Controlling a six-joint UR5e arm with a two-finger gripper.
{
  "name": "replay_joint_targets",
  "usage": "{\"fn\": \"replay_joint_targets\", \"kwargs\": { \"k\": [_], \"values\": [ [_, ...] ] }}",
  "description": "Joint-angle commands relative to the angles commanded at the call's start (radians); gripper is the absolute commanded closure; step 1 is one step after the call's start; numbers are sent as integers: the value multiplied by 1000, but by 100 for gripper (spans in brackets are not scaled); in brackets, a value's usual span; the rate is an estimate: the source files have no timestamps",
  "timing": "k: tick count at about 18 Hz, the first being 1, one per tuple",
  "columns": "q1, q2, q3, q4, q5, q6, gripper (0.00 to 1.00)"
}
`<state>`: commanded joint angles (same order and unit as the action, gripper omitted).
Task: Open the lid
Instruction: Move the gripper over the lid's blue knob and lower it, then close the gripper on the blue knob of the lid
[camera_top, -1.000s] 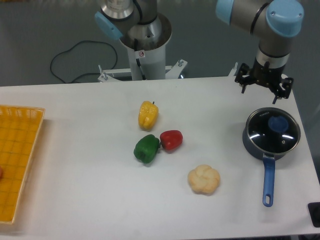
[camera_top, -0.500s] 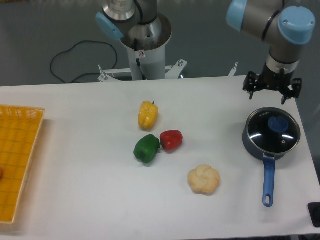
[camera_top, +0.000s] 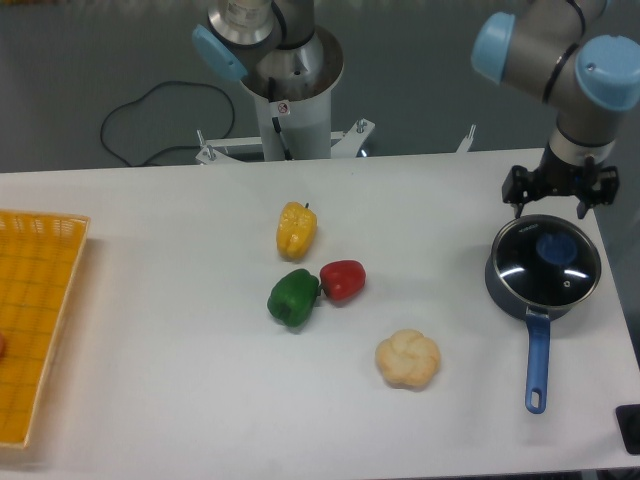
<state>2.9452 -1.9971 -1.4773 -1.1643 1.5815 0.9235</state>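
Note:
The round glass lid (camera_top: 545, 264) with a metal rim and a blue central knob (camera_top: 555, 249) sits on the dark saucepan (camera_top: 500, 287) at the table's right side. The pan's blue handle (camera_top: 537, 360) points toward the front edge. My gripper (camera_top: 551, 203) hangs just behind and above the pan's far rim, with its fingers spread apart and nothing between them. It is clear of the knob.
A yellow pepper (camera_top: 296, 229), a green pepper (camera_top: 293, 297) and a red pepper (camera_top: 343, 280) lie mid-table. A pale pumpkin-shaped item (camera_top: 407, 359) lies in front of them. A yellow basket (camera_top: 35, 320) stands at the left edge. The arm's base (camera_top: 291, 90) stands at the back.
My gripper has moved right and forward, down toward the pan's far rim. The pan and lid have not moved.

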Motion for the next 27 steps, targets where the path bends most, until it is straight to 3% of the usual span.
{"fn": "replay_joint_targets", "kwargs": {
  "k": [7,27],
  "values": [
    [0,-54,28,51,0,-31,0],
    [-20,-88,25,66,-3,-100,0]
  ]
}}
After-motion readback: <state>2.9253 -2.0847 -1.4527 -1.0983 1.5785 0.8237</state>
